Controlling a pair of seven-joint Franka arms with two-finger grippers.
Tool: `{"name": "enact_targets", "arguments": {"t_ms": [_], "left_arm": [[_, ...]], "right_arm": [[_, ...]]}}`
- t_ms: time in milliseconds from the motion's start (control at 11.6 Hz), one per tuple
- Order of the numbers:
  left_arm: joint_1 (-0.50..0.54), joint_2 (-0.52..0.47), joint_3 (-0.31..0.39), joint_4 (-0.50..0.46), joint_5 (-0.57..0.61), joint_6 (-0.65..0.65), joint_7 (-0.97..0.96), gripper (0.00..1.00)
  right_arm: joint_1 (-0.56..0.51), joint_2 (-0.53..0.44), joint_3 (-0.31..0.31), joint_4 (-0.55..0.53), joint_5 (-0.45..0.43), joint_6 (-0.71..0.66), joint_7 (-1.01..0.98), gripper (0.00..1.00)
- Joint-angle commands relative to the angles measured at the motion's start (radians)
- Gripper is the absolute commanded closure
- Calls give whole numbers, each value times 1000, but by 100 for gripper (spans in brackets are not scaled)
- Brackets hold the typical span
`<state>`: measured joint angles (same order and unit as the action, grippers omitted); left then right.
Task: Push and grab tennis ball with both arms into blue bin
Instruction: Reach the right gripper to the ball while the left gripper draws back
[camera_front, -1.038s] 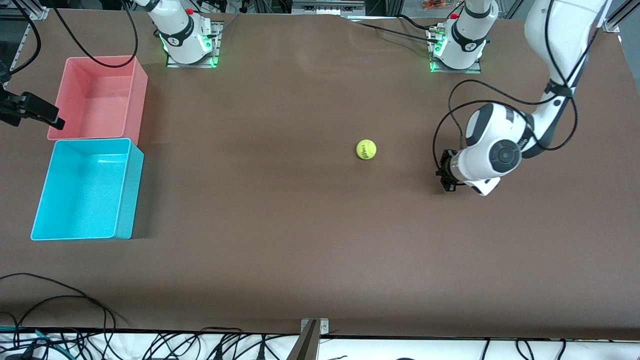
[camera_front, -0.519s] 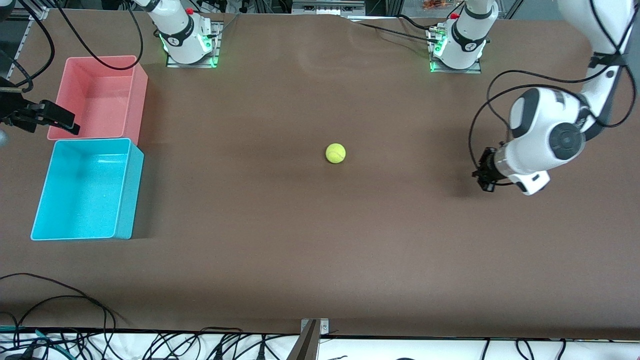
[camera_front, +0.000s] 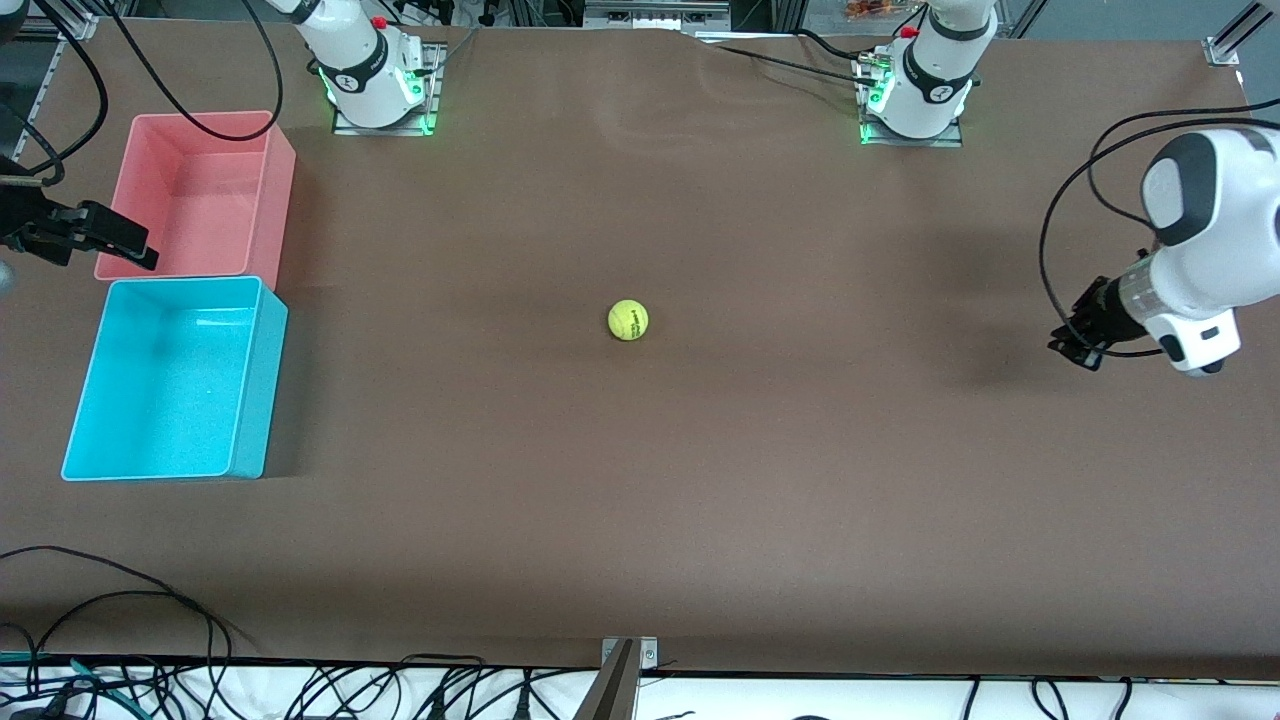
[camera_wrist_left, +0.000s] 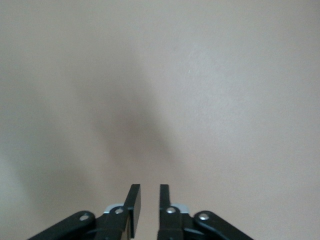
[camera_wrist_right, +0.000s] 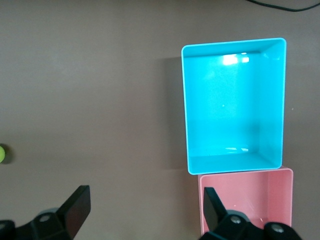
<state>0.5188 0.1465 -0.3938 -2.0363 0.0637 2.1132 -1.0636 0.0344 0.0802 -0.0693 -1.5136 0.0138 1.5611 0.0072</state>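
the tennis ball (camera_front: 628, 320) has rolled toward the blue bin (camera_front: 255, 385) and lies free at the frame's middle, while the left gripper (camera_front: 1072, 343), fingers slightly apart, has withdrawn to the right edge and the right gripper (camera_front: 100, 240), fingers wide apart, waits at the pink bin (camera_front: 270, 190).

Left wrist view: only the left tool (camera_wrist_left: 149, 207) and bare worktop (camera_wrist_left: 225, 90) are seen. The tool's two black fingers (camera_wrist_left: 133, 209) are held parallel with a narrow gap between them, and nothing is seen in that gap. The linkage arms with their metal pivot pins are visible at either side of the fingers. A soft, dark shadow (camera_wrist_left: 132, 125) is cast on the worktop just ahead of the fingertips. The rest of the surface is recorded as plain and unevenly lit.
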Motion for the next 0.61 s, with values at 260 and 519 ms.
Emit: {"name": "enact_targets", "arguments": {"t_ms": [260,519], "left_arm": [[26,-61,-19,164,-63,-172,365,0],[20,-59,-40,261,-79,-257,592,0]], "right_arm": [[96,75,31,0,12,-35,17,0],[241,119,34,-10,21,-30,54,0]]}}
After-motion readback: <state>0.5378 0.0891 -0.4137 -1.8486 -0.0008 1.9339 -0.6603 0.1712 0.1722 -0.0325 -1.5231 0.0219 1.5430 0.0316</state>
